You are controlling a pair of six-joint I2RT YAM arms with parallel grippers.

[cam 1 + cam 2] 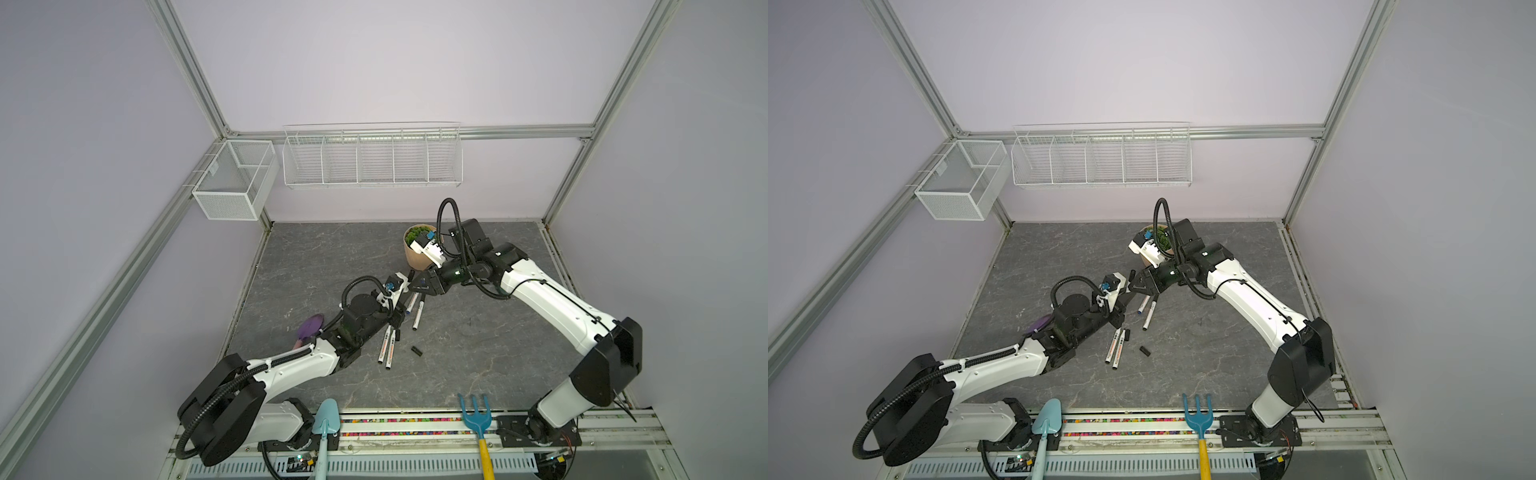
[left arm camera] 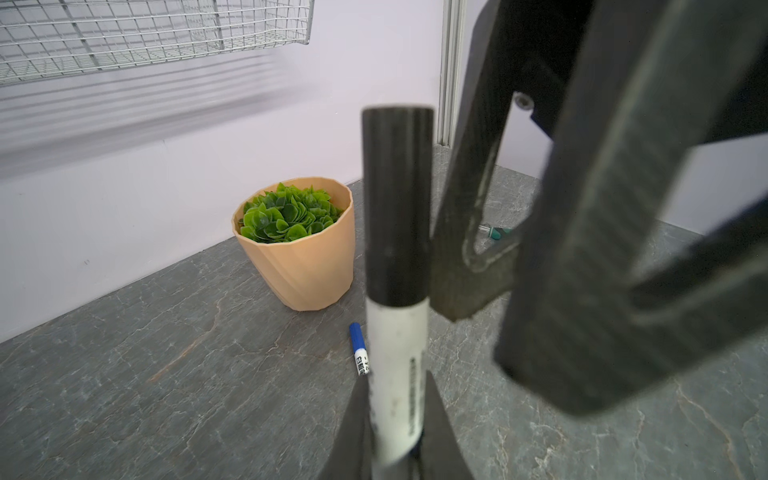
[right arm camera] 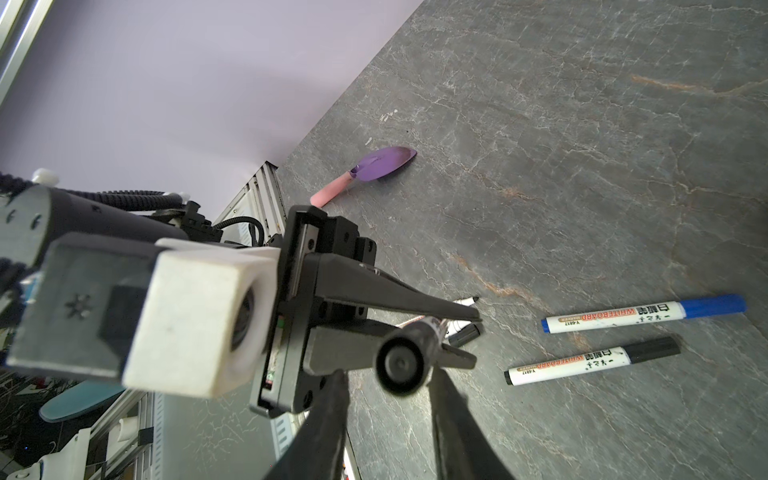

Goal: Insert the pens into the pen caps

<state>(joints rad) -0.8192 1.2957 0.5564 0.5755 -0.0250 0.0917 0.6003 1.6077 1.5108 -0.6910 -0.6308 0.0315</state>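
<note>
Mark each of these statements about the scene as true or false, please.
1. The left end effector grips a white pen wearing a black cap. True.
2. The blue pen stands upright. False: it lies flat on the table.
3. A loose black cap lies on the table. True.
4. The purple trowel is gripped by an end effector. False: it lies free on the table.
5. The right end effector is clamped on the blue pen. False: its jaws stand open either side of the black cap.
</note>
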